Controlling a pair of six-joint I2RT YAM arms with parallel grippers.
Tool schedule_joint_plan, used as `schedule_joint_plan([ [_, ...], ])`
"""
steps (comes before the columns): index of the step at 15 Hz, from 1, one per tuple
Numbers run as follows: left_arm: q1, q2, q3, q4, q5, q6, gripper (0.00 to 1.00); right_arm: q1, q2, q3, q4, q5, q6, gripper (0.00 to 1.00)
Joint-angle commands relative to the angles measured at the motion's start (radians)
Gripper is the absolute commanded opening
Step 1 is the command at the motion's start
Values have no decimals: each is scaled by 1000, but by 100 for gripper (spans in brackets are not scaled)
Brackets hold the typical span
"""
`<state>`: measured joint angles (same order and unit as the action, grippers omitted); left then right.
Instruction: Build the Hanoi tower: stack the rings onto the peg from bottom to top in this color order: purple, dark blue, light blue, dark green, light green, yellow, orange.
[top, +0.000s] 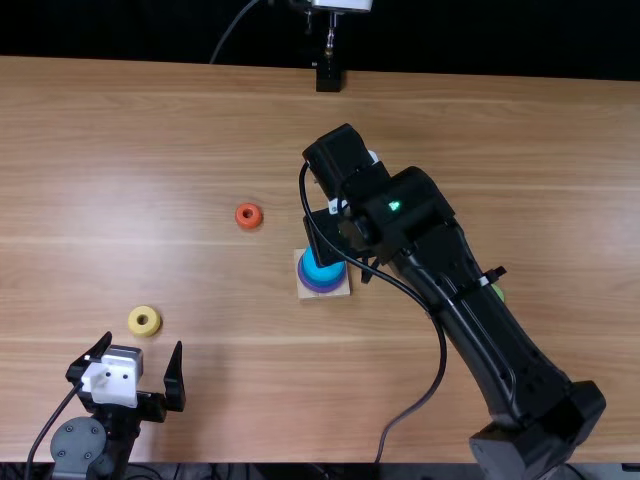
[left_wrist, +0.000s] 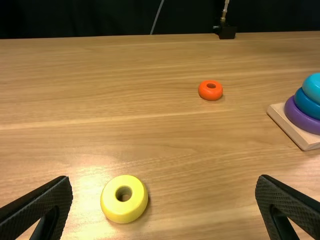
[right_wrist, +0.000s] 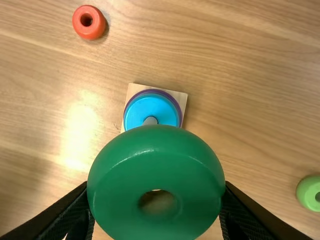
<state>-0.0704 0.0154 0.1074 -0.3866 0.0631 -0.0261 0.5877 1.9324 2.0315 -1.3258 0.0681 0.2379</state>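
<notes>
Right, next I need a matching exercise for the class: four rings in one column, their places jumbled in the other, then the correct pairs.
Rings
1. dark green ring
2. yellow ring
3. light blue ring
4. purple ring

Places
A. at the bottom of the stack, on the wooden base
B. held in the right gripper
C. on the table, near the left gripper
D. on top of the stack

Pairs: 1-B, 2-C, 3-D, 4-A

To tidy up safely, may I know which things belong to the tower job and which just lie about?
For the job: base, peg, purple ring, dark blue ring, light blue ring, dark green ring, light green ring, yellow ring, orange ring.
Not for the job: black mount, thin cable.
</notes>
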Motion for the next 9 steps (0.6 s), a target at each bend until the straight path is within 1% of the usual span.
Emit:
schedule_joint_plan([
  [1, 6, -15, -107, -74, 22, 15, 100, 8, 14, 44, 3, 6, 3, 0],
  [9, 6, -15, -107, -74, 22, 15, 100, 17, 74, 87, 1, 6, 5, 0],
])
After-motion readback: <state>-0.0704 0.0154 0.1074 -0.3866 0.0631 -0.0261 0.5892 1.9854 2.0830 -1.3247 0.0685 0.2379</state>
